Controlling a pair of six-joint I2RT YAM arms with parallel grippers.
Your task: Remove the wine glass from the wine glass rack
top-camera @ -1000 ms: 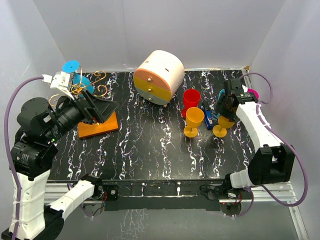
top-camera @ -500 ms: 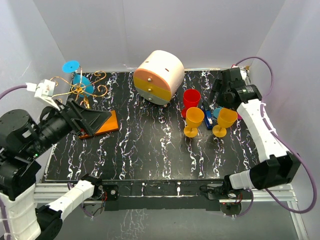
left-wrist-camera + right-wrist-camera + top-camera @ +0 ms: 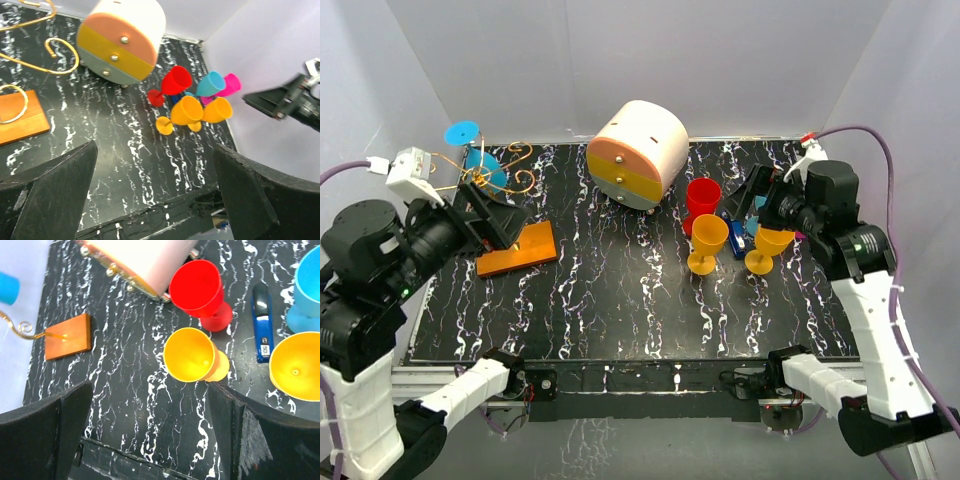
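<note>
Where gold wire curls rise at the far-left corner of the surface (image 3: 620, 300), a blue wine glass (image 3: 480, 160) sits on the wine glass rack (image 3: 517, 249), above its orange base. Left end effector (image 3: 155, 149): jaws spread wide, gripping nothing, high above the surface. Right end effector (image 3: 150, 385): jaws likewise wide and empty, above a red glass (image 3: 196, 287) and a yellow glass (image 3: 192, 355) on the right side, well apart from the rack
</note>
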